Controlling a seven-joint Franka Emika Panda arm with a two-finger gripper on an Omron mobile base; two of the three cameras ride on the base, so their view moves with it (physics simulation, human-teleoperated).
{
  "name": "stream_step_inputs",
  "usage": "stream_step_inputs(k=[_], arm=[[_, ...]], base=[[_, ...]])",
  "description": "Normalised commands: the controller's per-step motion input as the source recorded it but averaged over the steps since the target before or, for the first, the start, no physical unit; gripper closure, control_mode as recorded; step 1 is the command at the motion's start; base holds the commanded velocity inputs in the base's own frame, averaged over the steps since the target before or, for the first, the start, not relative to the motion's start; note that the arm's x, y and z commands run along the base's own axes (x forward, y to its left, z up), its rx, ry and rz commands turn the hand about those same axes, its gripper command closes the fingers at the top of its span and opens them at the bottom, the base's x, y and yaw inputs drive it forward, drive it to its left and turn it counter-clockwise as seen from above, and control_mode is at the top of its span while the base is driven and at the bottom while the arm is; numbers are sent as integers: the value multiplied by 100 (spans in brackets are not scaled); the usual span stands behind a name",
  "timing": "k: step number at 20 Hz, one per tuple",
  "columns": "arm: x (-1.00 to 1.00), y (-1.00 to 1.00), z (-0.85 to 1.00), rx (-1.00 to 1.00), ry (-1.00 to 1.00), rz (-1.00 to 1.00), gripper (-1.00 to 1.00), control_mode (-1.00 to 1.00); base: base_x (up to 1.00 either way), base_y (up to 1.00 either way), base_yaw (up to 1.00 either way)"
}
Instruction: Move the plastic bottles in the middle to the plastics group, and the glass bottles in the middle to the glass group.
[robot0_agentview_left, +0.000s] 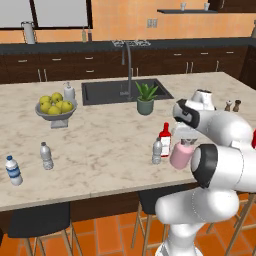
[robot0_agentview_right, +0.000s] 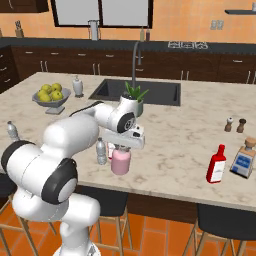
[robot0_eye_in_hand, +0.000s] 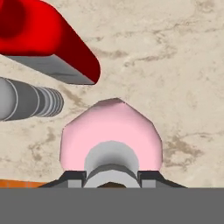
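Note:
The squat pink bottle (robot0_agentview_left: 180, 156) (robot0_agentview_right: 120, 161) (robot0_eye_in_hand: 111, 127) stands near the counter's front edge. My gripper (robot0_agentview_left: 186, 142) (robot0_agentview_right: 121, 146) (robot0_eye_in_hand: 111, 180) comes down from above, and its fingertips press both sides of the pale stopper, shut on it. Close beside the pink bottle stand the slim red bottle (robot0_agentview_left: 165, 135) (robot0_eye_in_hand: 43, 39) and the small ribbed plastic bottle (robot0_agentview_left: 157, 151) (robot0_agentview_right: 101, 151) (robot0_eye_in_hand: 26, 100). The plastics group, a plain water bottle (robot0_agentview_left: 46, 156) and a blue-labelled one (robot0_agentview_left: 14, 171), is far left. The glass group, a red bottle (robot0_agentview_right: 216, 165) and a blue-labelled square bottle (robot0_agentview_right: 243, 159), is at the right.
A bowl of lemons (robot0_agentview_left: 55, 107) and a soap dispenser (robot0_agentview_left: 69, 91) stand at the back left. The sink (robot0_agentview_left: 125, 91) with its tap and a potted plant (robot0_agentview_left: 145, 100) are behind the middle bottles. Salt and pepper shakers (robot0_agentview_left: 232, 105) are at the right. Stools stand under the front edge.

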Motion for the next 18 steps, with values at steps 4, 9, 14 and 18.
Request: stream_step_inputs(k=[4,9,14,18], arm=[[-9,-81,35,16,0,-13,100,-100],[-1,-92,38,10,1,-15,100,-100],[-1,-92,19,0,2,-18,100,-100],[0,-91,3,-4,4,-22,100,-100]], base=[[0,0,0],[0,0,0],[0,0,0],[0,0,0]])
